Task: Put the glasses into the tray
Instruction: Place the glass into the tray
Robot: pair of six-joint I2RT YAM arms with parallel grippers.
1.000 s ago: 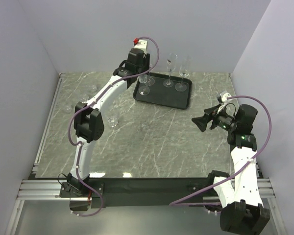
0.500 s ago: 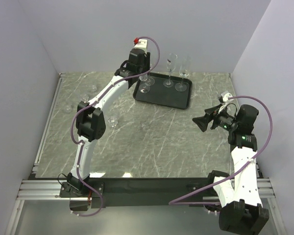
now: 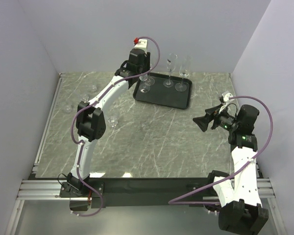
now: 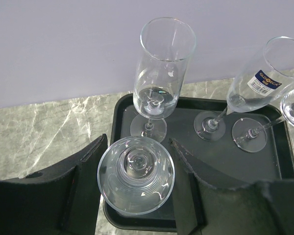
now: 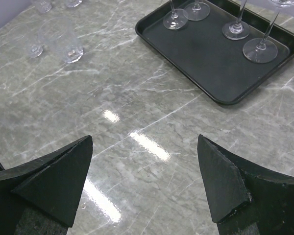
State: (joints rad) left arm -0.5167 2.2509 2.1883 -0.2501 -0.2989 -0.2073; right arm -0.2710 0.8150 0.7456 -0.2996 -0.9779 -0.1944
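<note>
The black tray (image 3: 166,100) stands at the back of the table, also in the left wrist view (image 4: 225,166) and the right wrist view (image 5: 220,73). Two tall flutes (image 3: 170,68) and a stemmed glass (image 3: 150,79) stand on it. My left gripper (image 3: 144,78) (image 4: 138,143) is shut on a stemmed wine glass (image 4: 135,174) (image 3: 146,88) at the tray's front left corner. Its fingers (image 4: 85,166) lie against both sides of the bowl with no gap showing. My right gripper (image 3: 198,122) (image 5: 144,147) is open and empty above bare table, right of the middle.
Several small clear tumblers stand on the marble left of the tray: one (image 3: 112,120) (image 5: 68,48) by the left arm's elbow, others (image 3: 67,108) (image 3: 93,88) nearer the left wall. Walls close in the back and both sides.
My left gripper and the wine glass in it have shifted very slightly back and to the right at the tray's corner. The right arm has hardly moved.
</note>
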